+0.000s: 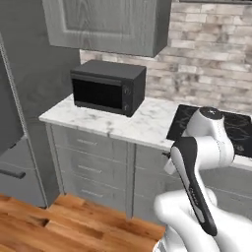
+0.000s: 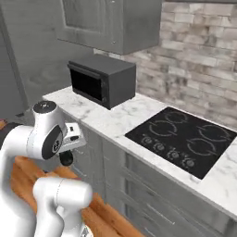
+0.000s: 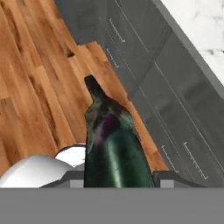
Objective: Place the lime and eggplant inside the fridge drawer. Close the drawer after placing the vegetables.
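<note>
Your gripper (image 3: 114, 177) is clamping the eggplant (image 3: 111, 144), whose thin stem end is pointing away from the hand over the wooden floor (image 3: 30, 87). Grey drawer fronts (image 3: 170, 105) are running beside it under the marble counter (image 1: 142, 125). You are seeing the microwave (image 1: 108, 86) sitting on that counter, next to the black cooktop (image 2: 187, 139).

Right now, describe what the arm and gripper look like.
The arm is glossy white with rounded, bulbous links. A black band runs along one link, and a dark round cap with a small light mark tops a joint. In the right base view another joint shows a dark grey disc face and a white boxy hand section. No loose cables show. The gripper itself shows little beyond grey finger bases.
</note>
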